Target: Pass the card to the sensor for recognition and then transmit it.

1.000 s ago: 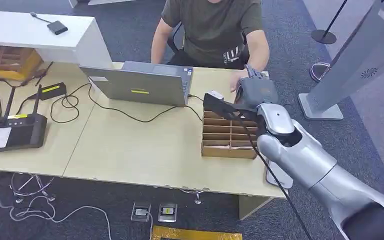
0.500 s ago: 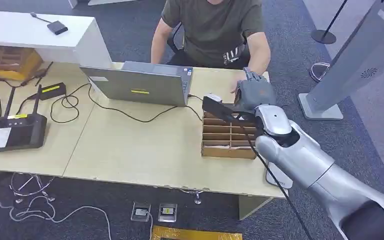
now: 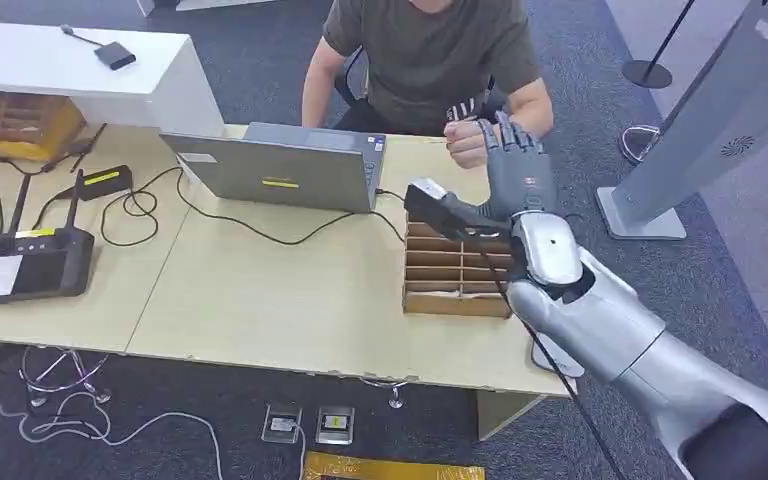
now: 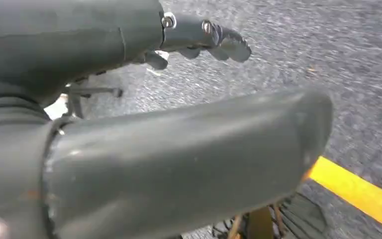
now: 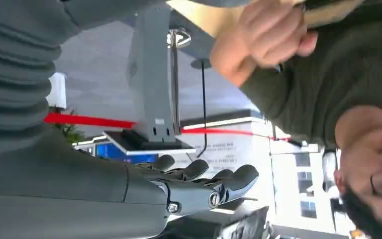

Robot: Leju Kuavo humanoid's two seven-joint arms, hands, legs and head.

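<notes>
Looking outward from my end, the left robot hand (image 4: pixel 144 35) hangs low over the carpet with its fingers loosely apart and nothing in it, so it is out of this exchange. On the other side, my silver arm crosses the counter (image 3: pixel 260 300) and passes over the cardboard box (image 3: pixel 455 275) of compartments at its near right corner. Past the box, the right robot hand (image 3: pixel 515 165) stands upright with its fingers spread wide, and I see nothing held in it.

Just beyond it and a little toward the laptop (image 3: pixel 280 175) is the person's hand (image 3: pixel 467 142), closed and raised above the counter's far edge, near my fingers but not touching them. I cannot make out the card itself. My guess is that it sits in that closed hand, but its long axis is hidden from me. The right arm is plainly the nearer one, and any next reach runs forward and slightly left.
</notes>
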